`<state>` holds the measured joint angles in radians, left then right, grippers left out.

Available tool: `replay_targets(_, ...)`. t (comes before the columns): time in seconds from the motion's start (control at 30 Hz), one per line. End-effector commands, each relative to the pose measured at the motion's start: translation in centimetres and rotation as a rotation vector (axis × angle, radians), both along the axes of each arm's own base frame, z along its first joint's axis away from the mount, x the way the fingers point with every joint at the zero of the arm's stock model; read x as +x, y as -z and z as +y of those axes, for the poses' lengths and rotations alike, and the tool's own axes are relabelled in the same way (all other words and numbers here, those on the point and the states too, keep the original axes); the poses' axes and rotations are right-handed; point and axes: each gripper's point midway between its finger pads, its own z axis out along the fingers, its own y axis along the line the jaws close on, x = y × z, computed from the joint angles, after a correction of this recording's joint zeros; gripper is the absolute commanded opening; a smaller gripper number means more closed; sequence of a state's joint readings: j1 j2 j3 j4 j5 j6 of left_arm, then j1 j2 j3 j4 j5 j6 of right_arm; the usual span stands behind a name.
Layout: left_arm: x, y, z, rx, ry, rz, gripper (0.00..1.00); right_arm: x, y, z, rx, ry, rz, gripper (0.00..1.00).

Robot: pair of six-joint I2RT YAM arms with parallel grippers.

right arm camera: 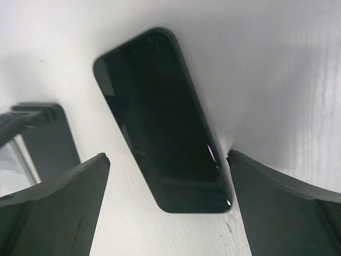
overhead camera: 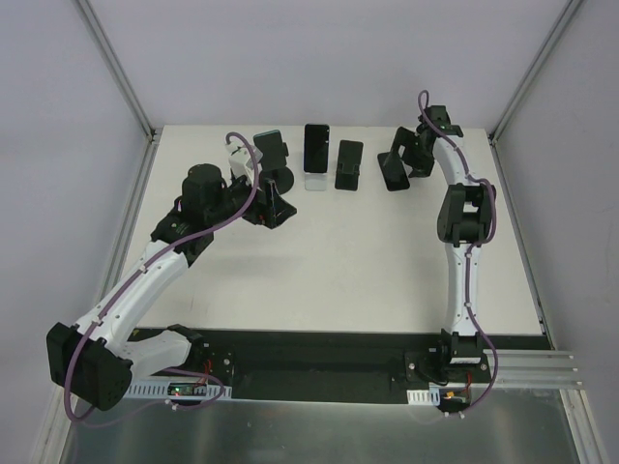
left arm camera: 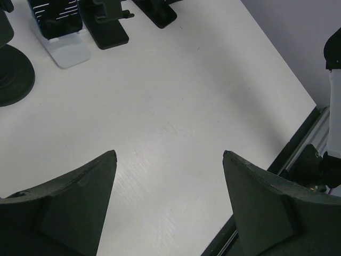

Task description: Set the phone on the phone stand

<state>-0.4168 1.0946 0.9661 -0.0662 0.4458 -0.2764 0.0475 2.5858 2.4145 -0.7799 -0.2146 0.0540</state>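
Observation:
A black phone (right arm camera: 160, 117) lies flat on the white table at the back right; in the top view (overhead camera: 392, 172) it is partly under my right gripper. My right gripper (right arm camera: 168, 154) is open with its jaws astride the phone's near end. The right fingertip (right arm camera: 237, 160) touches the phone's edge and the left one stands apart. A black phone stand (right arm camera: 42, 136) is just left of the phone and also shows in the top view (overhead camera: 349, 164). My left gripper (left arm camera: 169, 154) is open and empty above bare table, at the back left in the top view (overhead camera: 271, 205).
A white stand holding a phone (overhead camera: 316, 150) and a round-based black stand with a phone (overhead camera: 272, 155) line the back edge. The left wrist view shows the white stand (left arm camera: 66, 50), a black stand (left arm camera: 109, 29) and the round base (left arm camera: 13, 74). Enclosure walls surround the table (overhead camera: 338, 271).

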Motion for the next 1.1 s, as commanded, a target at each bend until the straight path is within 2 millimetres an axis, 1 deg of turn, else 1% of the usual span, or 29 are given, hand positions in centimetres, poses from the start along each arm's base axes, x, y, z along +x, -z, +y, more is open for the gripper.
replay_targets(0.0,0.4,-1.6,-0.2,-0.029,0.011,-0.041,0.79,0.7,1.5,2.6,0.171,0.077,0.014,0.96)
replay_targets(0.03,0.4,-1.6,-0.2,-0.029,0.011,-0.041,0.79,0.8,1.5,3.1,0.218,0.081,0.019,0.96)
replay_targets(0.07,0.5,-1.4,-0.3,-0.027,0.014,-0.035,0.79,1.3,1.8,3.4,0.251,0.090,0.009,0.97)
replay_targets(0.1,0.5,-1.6,-0.3,-0.029,0.014,-0.037,0.79,1.4,2.0,3.5,0.293,0.126,0.026,0.98)
replay_targets(0.17,0.5,-1.3,-0.3,-0.028,0.015,-0.029,0.79,1.8,2.1,3.7,0.308,0.135,0.020,0.99)
replay_targets(0.2,0.6,-1.3,-0.3,-0.027,0.013,-0.029,0.79,1.7,2.7,3.3,0.299,0.151,0.029,0.99)
replay_targets(0.23,0.6,-1.2,-0.3,-0.026,0.013,-0.026,0.79,1.7,2.8,3.2,0.292,0.159,0.024,0.93)
replay_targets(0.27,0.6,-1.2,-0.3,-0.026,0.014,-0.028,0.79,2.0,2.4,3.1,0.290,0.161,0.002,0.89)
replay_targets(0.3,0.6,-1.2,-0.3,-0.025,0.012,-0.027,0.79,2.0,2.5,2.9,0.285,0.169,0.003,0.81)
replay_targets(0.37,0.6,-1.1,-0.3,-0.024,0.014,-0.026,0.79,1.6,2.5,2.9,0.267,0.171,0.013,0.74)
replay_targets(0.4,0.6,-1.2,-0.3,-0.025,0.014,-0.027,0.79,1.3,2.6,3.1,0.265,0.159,0.021,0.69)
replay_targets(0.5,0.6,-1.1,-0.4,-0.026,0.017,-0.020,0.79,-0.2,2.6,3.5,0.223,0.117,0.058,0.62)
replay_targets(0.53,0.6,-1.0,-0.5,-0.028,0.020,-0.017,0.79,-0.6,2.6,3.5,0.208,0.109,0.065,0.60)
replay_targets(0.57,0.6,-1.0,-0.5,-0.029,0.020,-0.013,0.79,-1.5,2.5,3.6,0.188,0.084,0.075,0.59)
replay_targets(0.63,0.6,-0.9,-0.7,-0.035,0.029,-0.004,0.79,-2.4,2.6,4.2,0.164,0.054,0.086,0.56)
replay_targets(0.67,0.6,-0.9,-0.8,-0.037,0.031,0.000,0.79,-3.3,2.7,4.2,0.151,0.037,0.100,0.56)
replay_targets(0.73,0.6,-0.9,-0.8,-0.040,0.034,0.003,0.79,-4.3,2.8,4.8,0.146,0.023,0.116,0.55)
replay_targets(0.77,0.5,-0.8,-0.8,-0.040,0.035,0.008,0.79,-4.2,2.0,5.0,0.150,0.015,0.094,0.55)
replay_targets(0.8,0.5,-0.9,-0.9,-0.042,0.035,0.005,0.79,-5.3,2.9,5.4,0.160,0.007,0.122,0.55)
replay_targets(0.83,0.5,-0.9,-0.9,-0.043,0.038,0.007,0.79,-5.5,2.5,5.6,0.165,-0.002,0.112,0.54)
replay_targets(0.87,0.5,-0.9,-0.9,-0.042,0.038,0.006,0.79,-5.8,2.5,5.7,0.164,-0.006,0.114,0.53)
replay_targets(0.9,0.5,-0.8,-0.9,-0.042,0.038,0.009,0.79,-6.5,2.9,5.8,0.155,-0.008,0.132,0.52)
replay_targets(0.93,0.5,-1.0,-0.9,-0.043,0.036,0.004,0.79,-6.6,2.1,5.9,0.154,-0.011,0.111,0.52)
replay_targets(0.97,0.5,-1.0,-0.8,-0.042,0.034,0.003,0.79,-7.0,2.1,6.0,0.146,-0.011,0.110,0.53)
replay_targets(1.0,0.5,-0.9,-0.8,-0.042,0.036,0.007,0.79,-7.7,2.6,5.8,0.107,-0.010,0.118,0.53)
replay_targets(1.03,0.4,-1.1,-0.9,-0.045,0.037,0.004,0.79,-7.7,1.7,5.6,0.086,-0.008,0.099,0.55)
replay_targets(1.07,0.4,-1.0,-0.9,-0.046,0.038,0.007,0.79,-7.9,1.5,5.6,0.066,-0.009,0.092,0.60)
